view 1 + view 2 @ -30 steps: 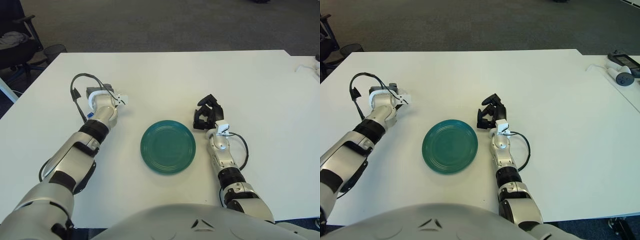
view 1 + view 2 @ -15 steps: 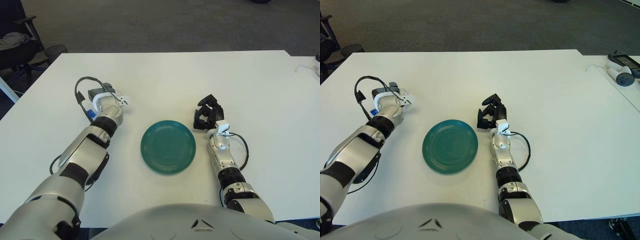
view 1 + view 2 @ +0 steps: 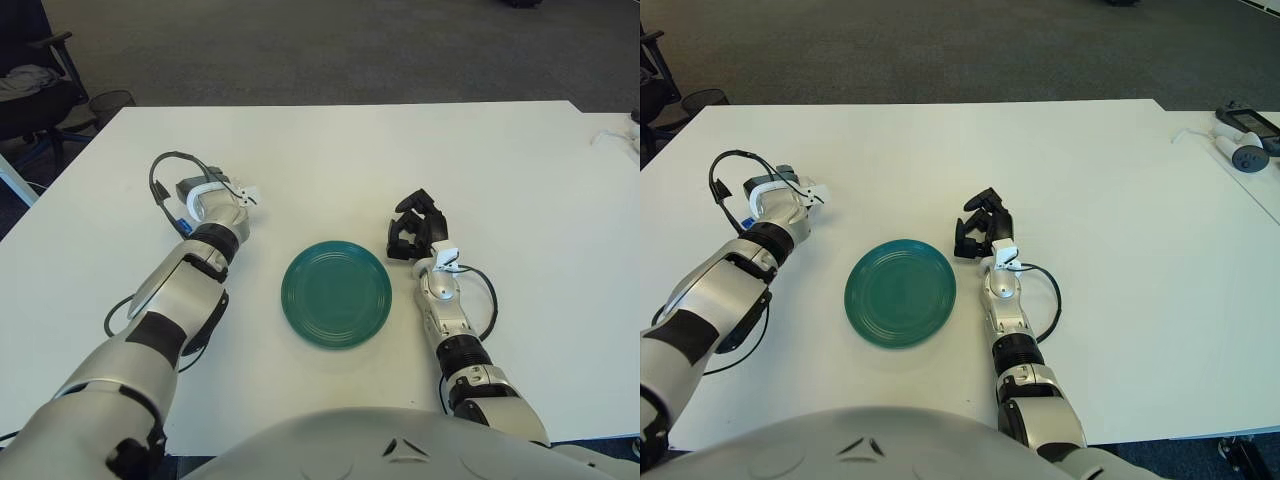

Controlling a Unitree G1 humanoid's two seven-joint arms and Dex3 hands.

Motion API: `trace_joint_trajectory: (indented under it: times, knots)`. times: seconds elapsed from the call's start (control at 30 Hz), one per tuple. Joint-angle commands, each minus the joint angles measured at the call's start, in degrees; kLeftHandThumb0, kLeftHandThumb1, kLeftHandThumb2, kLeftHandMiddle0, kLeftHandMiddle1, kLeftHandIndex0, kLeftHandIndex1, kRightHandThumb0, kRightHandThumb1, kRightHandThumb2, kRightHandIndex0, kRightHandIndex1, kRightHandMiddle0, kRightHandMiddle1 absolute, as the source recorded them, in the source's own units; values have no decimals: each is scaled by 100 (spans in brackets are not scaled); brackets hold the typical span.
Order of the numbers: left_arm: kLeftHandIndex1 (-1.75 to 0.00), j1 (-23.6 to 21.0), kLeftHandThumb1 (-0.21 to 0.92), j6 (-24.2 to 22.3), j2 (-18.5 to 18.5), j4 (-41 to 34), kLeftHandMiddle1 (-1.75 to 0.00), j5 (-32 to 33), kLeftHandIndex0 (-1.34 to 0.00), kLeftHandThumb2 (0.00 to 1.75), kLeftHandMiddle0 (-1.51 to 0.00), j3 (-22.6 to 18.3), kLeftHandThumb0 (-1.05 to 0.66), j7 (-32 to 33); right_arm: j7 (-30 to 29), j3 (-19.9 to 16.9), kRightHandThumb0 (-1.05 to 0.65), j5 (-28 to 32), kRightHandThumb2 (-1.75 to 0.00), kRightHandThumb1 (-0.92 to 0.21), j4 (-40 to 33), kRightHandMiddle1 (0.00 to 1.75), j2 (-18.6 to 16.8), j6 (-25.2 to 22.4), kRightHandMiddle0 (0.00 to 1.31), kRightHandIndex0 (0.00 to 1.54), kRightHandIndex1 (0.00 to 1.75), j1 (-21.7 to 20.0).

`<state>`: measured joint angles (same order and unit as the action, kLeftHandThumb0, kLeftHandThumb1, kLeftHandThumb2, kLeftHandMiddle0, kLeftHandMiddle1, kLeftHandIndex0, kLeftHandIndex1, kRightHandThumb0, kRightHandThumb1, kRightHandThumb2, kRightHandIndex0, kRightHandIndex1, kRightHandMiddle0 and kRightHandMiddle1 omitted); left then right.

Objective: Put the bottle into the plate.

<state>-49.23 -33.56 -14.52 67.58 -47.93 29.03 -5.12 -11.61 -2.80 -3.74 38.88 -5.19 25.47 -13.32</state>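
Left eye view: a white bench (image 3: 330,150) fills most of the frame. A green plate (image 3: 336,293) lies just below the centre, bare. The right hand (image 3: 413,232) shows right of the plate, just beside its upper right rim, its dark fingers (image 3: 400,241) curled inward and holding nothing. The left hand (image 3: 205,195) shows in the left half, above and left of the plate and well apart from it; the wrist and a looped black cable (image 3: 160,178) cover it, so I cannot tell how its fingers stand or whether they hold anything. A small blue bit shows just beside that wrist; what it is cannot be told. No bottle can be made out anywhere on the bench. A chair (image 3: 35,85) stands on the floor at the upper left.

Right eye view: the same layout, shifted left. The plate (image 3: 900,292) sits left of centre, the right hand (image 3: 978,232) at its upper right, the left hand (image 3: 775,192) at the far left. A controller (image 3: 1240,152) lies at the right edge on a neighbouring surface.
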Motion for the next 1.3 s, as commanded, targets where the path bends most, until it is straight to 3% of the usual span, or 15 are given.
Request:
trace_joint_trajectory:
  times: [0.0, 0.07, 0.13, 0.17, 0.23, 0.33, 0.5, 0.57, 0.6, 0.7, 0.97, 1.07, 1.1, 1.2, 1.27]
  knots:
    - [-1, 416, 92, 182, 157, 276, -10, 299, -2, 117, -63, -47, -105, -55, -49, -94, 0, 48, -158, -9, 641, 175, 44, -676, 54, 78, 175, 684]
    - [-11, 436, 92, 275, 139, 292, -28, 368, -7, 113, -69, -79, -105, 16, 20, -78, 0, 60, -158, -9, 648, 175, 65, -666, 54, 79, 174, 683]
    - [-51, 456, 92, 351, 128, 305, -75, 406, -3, 110, -63, -76, -105, 62, 39, -82, 0, 71, -158, -9, 646, 175, 73, -655, 54, 79, 173, 691]
    - [-61, 495, 92, 476, 89, 300, -89, 408, -6, 109, -66, -51, -105, 91, 13, -96, 0, 80, -158, -9, 642, 175, 57, -662, 54, 79, 172, 693]
    - [-91, 562, 92, 707, 13, 287, -140, 398, -15, 104, -80, 10, -105, 140, -3, -112, 0, 99, -158, -9, 635, 175, 36, -673, 55, 79, 172, 694]
    - [-110, 628, 92, 982, -77, 267, -163, 341, -21, 89, -87, 118, -103, 226, 42, -108, 0, 118, -158, -9, 625, 175, 35, -664, 55, 80, 172, 700]
    - [-133, 665, 92, 1129, -131, 262, -173, 317, -37, 53, -86, 212, -88, 391, 79, -96, 0, 113, -158, -9, 624, 175, 44, -644, 54, 80, 171, 702]
    - [-138, 745, 92, 1175, -127, 168, -174, 411, -41, 41, -86, 94, -81, 808, 93, -96, 0, 115, -157, -9, 607, 175, 45, -626, 54, 80, 171, 719]
    - [-139, 791, 86, 1210, -126, 118, -174, 464, -47, 43, -84, 21, -66, 1051, 98, -98, 0, 118, -157, -9, 602, 175, 43, -616, 54, 81, 170, 725]
    - [-141, 958, 75, 1455, -109, 7, -174, 616, -55, 53, -81, -206, -48, 2034, 124, -115, 0, 144, -156, -9, 593, 175, 34, -599, 54, 81, 169, 731]
    - [-139, 1050, 65, 2021, -61, 227, -175, 738, -63, 62, -87, -337, -40, 3175, 100, -127, 0, 136, -156, -10, 582, 175, 21, -602, 53, 80, 170, 732]
    - [-141, 1054, 59, 2239, -52, 343, -175, 787, -65, 71, -92, -369, -41, 3429, 134, -122, 0, 143, -156, -10, 597, 175, 24, -574, 53, 80, 170, 726]
    - [-145, 1053, 54, 2307, -47, 380, -175, 806, -65, 82, -93, -381, -42, 3499, 142, -120, 0, 141, -156, -10, 596, 175, 28, -575, 53, 80, 170, 728]
    - [-165, 1038, 23, 2438, -45, 469, -175, 840, -59, 134, -83, -393, -14, 3616, 140, -115, 0, 130, -156, -10, 594, 175, 28, -593, 53, 80, 169, 727]
    - [-170, 1033, 17, 2569, -53, 532, -163, 851, -60, 140, -81, -396, -7, 3696, 118, -113, 0, 118, -155, -10, 582, 175, 21, -631, 53, 80, 169, 724]
